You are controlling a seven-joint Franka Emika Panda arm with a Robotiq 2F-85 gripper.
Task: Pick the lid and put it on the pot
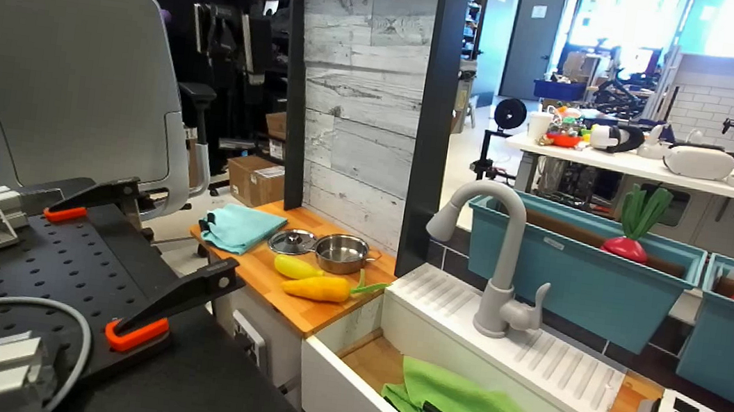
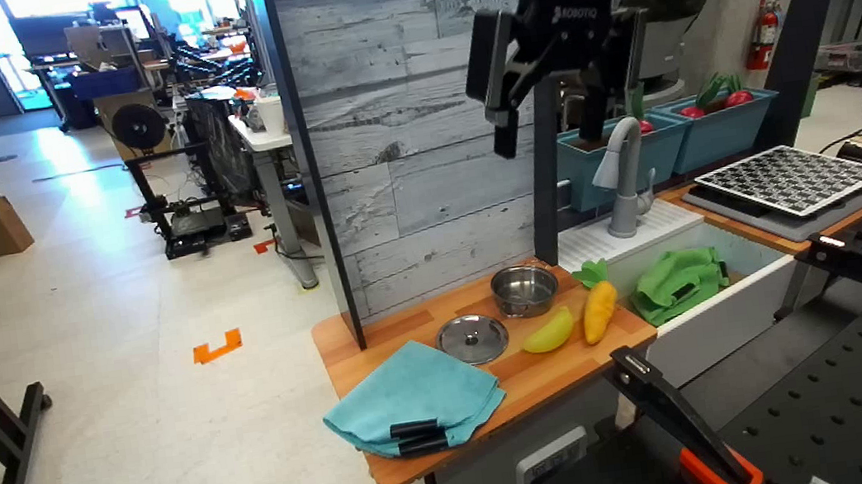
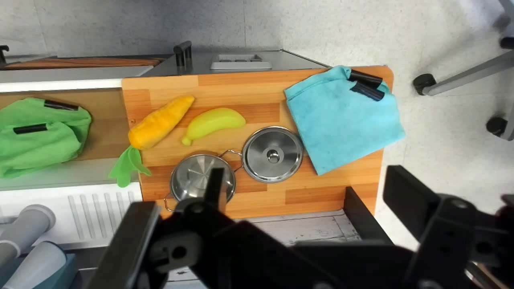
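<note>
Wrist view: the lid [image 3: 272, 147] lies flat just beside the pot [image 3: 196, 174]. Our gripper [image 2: 549, 136] hangs well above the pot, jaws spread apart, empty. We judge the lid light, stiff and slippery, so we'd pinch it by its raised centre knob [image 3: 273, 156].
</note>
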